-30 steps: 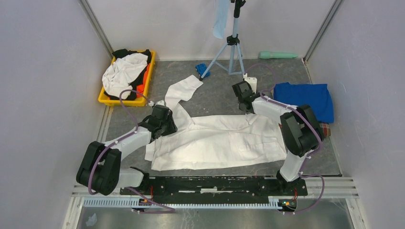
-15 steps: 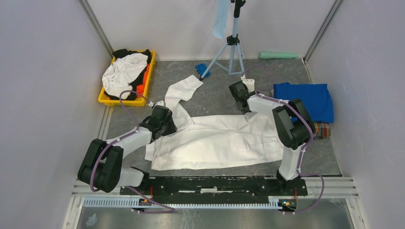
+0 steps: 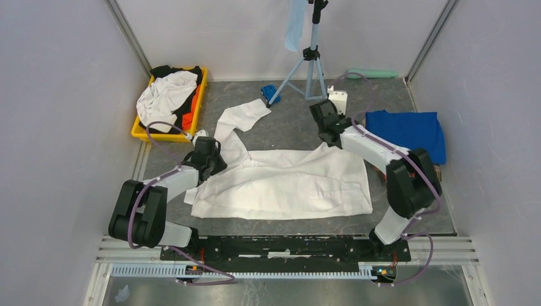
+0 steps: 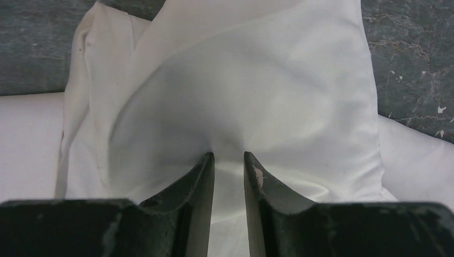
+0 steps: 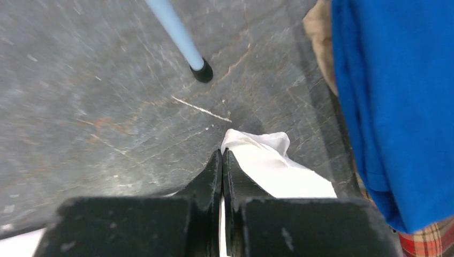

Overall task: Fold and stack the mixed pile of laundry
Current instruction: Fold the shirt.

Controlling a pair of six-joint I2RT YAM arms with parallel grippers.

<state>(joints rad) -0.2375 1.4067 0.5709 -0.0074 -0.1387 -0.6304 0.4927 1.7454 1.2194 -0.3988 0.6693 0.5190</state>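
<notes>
Grey tabletop (image 3: pixel 287 131), white shirt (image 3: pixel 287 185) spread across it. Left gripper (image 4: pixel 229 158) is closing on a fold, right gripper (image 5: pixel 222 155) clamps a corner; pulling could slip that thin hold.

white shirt (image 3: pixel 287 185): smooth matt cloth | table (image 5: pixel 107 80): scuffed grey, matt | fingers (image 4: pixel 201 193): black matt plastic

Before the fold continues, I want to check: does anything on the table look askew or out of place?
The white shirt is not flat: one sleeve juts toward the tripod, and cloth bunches where the left hand is about to pinch it. The right hand grips a far corner.
</notes>
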